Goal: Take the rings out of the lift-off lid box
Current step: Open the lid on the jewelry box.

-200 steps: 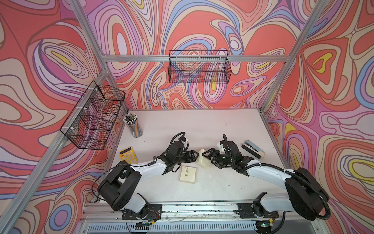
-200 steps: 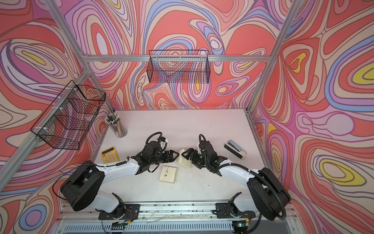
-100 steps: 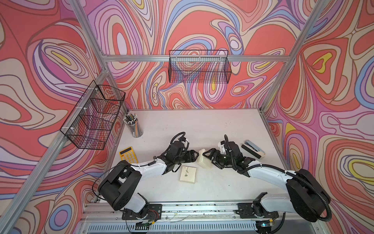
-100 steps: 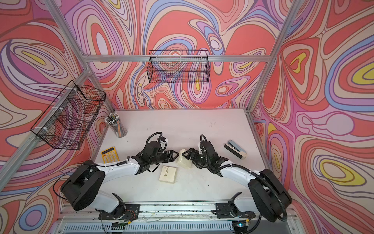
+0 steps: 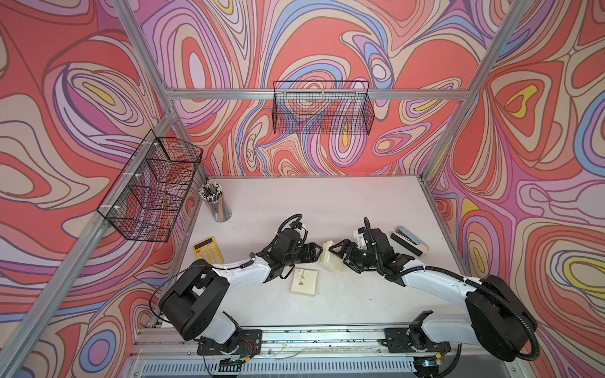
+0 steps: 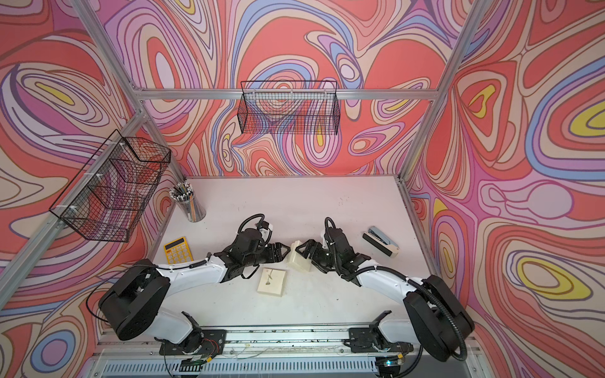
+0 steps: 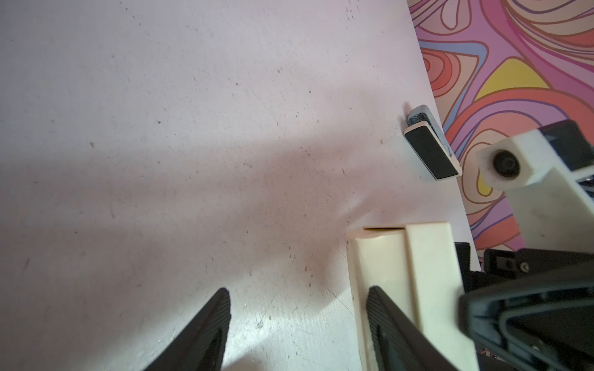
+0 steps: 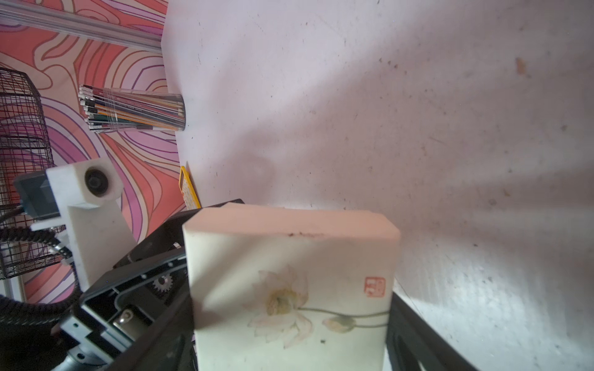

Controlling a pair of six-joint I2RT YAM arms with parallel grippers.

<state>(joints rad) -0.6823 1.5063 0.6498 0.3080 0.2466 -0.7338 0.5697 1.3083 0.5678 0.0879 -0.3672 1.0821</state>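
Note:
The cream lift-off lid box point(image 5: 329, 257) stands tilted on its edge mid-table, and its flower-printed face fills the right wrist view point(image 8: 289, 289). My right gripper point(image 5: 340, 257) is shut on it, one finger on each side point(image 8: 414, 337). Just left of the box, my left gripper point(image 5: 317, 253) is open, with bare table between its fingers. One of those fingers point(image 7: 385, 321) lies against the box's seamed side point(image 7: 427, 273). The box is closed and the rings are hidden.
A second cream box point(image 5: 304, 281) with a plant drawing lies flat in front of the grippers. A pencil cup point(image 5: 216, 204) and a yellow calculator point(image 5: 208, 250) sit at the left, a stapler point(image 5: 409, 242) at the right. Wire baskets point(image 5: 322, 108) hang on the walls.
The left gripper's jaws have narrowed a little. The box and both arms stay about where they were.

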